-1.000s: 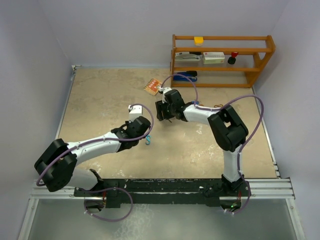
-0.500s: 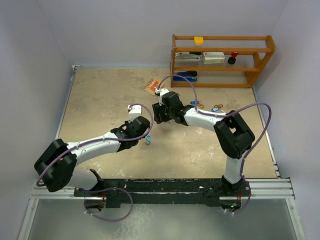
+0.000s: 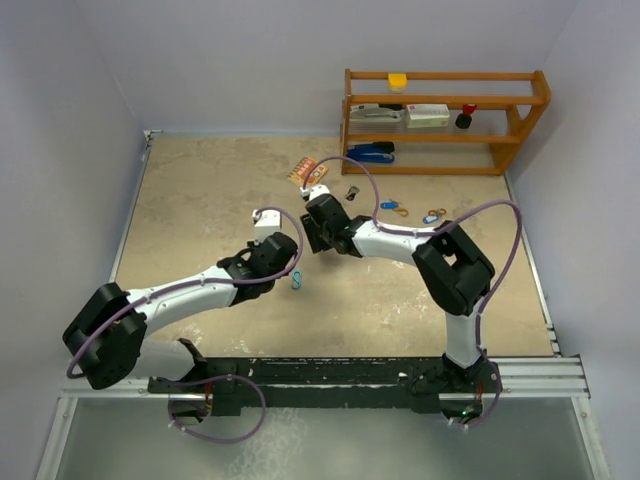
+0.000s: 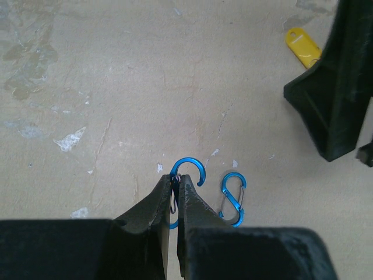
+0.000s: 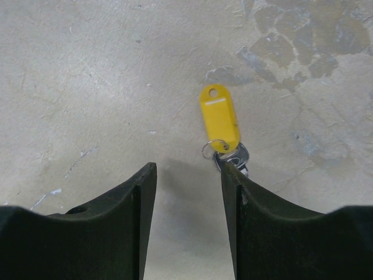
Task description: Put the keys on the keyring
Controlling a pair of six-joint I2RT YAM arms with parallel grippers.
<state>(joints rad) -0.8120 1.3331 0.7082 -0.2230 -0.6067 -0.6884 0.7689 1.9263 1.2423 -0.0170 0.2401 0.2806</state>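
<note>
Moved: the right fingers [image 5: 187,169] have moved only slightly in the top view, and the black-tagged key [image 3: 352,192] is now uncovered.
Right fingers: apart, empty, low over the tabletop [image 3: 200,200].
Yellow-tagged key: lies flat on the tabletop [image 5: 220,119] just ahead of the right-hand fingertip, with its silver blade touching or just beside that tip.
Left fingers: pressed together [image 4: 176,178] on the blue keyring clip [image 4: 187,171], whose open hook stands up above the tips.
Second blue clip: lies loose just right of them [image 4: 233,199].
Other keys: the blue-tagged key [image 3: 392,208] and one more [image 3: 435,215] lie right of centre.
Wooden shelf: stands at upper right [image 3: 450,76]. A yellow block [image 3: 398,80] sits on top, a white box [image 3: 428,115] and a red-and-black item [image 3: 465,118] on the middle level, and a blue stapler [image 3: 372,152] at the bottom.
</note>
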